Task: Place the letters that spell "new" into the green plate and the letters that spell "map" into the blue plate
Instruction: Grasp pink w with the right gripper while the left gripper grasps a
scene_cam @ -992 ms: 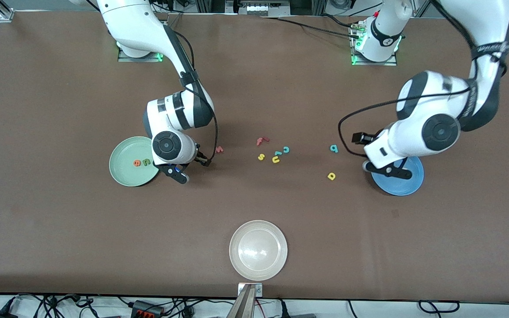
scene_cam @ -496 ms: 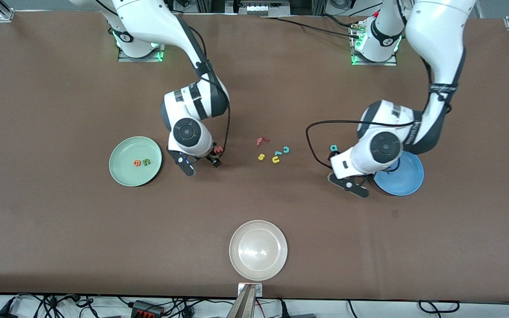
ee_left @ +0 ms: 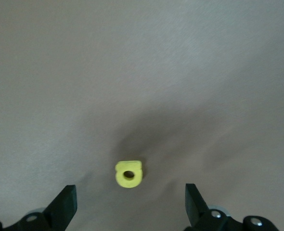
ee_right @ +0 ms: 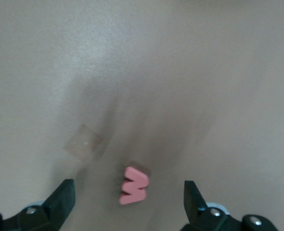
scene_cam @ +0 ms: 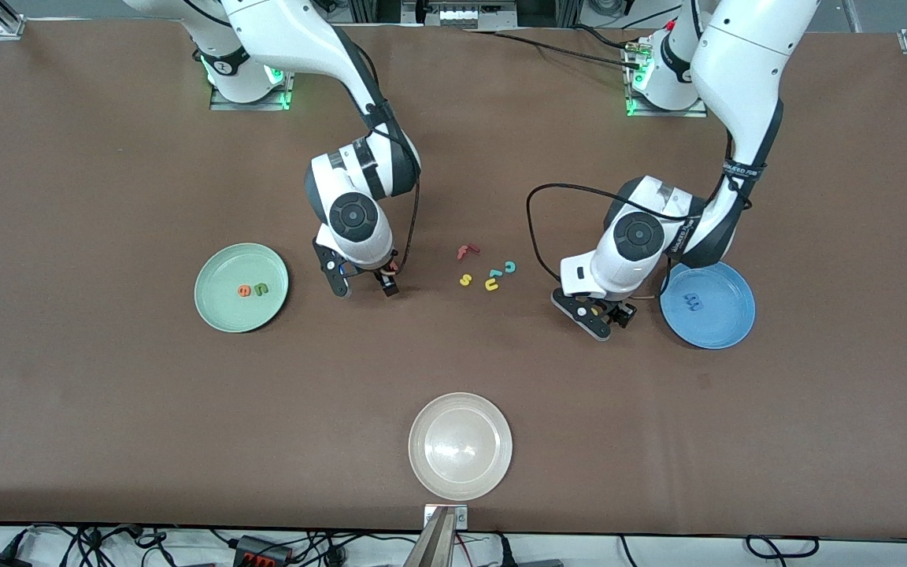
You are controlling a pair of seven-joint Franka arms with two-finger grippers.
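1. The right gripper (ee_right: 127, 204) hangs low over the small pinkish-red foam letter w (ee_right: 134, 185). Its two black fingers (ee_right: 61, 199) are spread wide, one on each side, and hold nothing. In the front view this gripper (scene_cam: 364, 281) sits a little left of the middle of the frame.

2. The left gripper (ee_left: 128, 204) hangs low over the small yellow foam letter a (ee_left: 128, 173). Its fingers (ee_left: 65, 207) are spread wide too, and the letter lies flat on the brown table (scene_cam: 107, 394) between them, not touched. In the front view this gripper (scene_cam: 605, 316) is in the right half of the frame, just beside the round blue plate (scene_cam: 729, 331).

3. The round pale green plate (scene_cam: 213, 307), left of the middle, already has the orange foam letter e (scene_cam: 245, 290) and the olive-green foam letter n (scene_cam: 261, 289) in it.

4. The blue plate has the blue foam letter m (scene_cam: 691, 298) in it. I cannot see the teal letter p; the left arm may hide it.

5. In the middle lie spare letters: a red foam f (scene_cam: 466, 251), a yellow foam s (scene_cam: 465, 279), a yellow foam u (scene_cam: 491, 285) and a teal foam c (scene_cam: 509, 267). A round beige-white plate (scene_cam: 493, 472) sits empty at the bottom middle.

6. I think both arms are at the grabbing step. Next, each gripper should go down, squeeze its letter softly, lift it, and carry w to the green plate and a to the blue plate.
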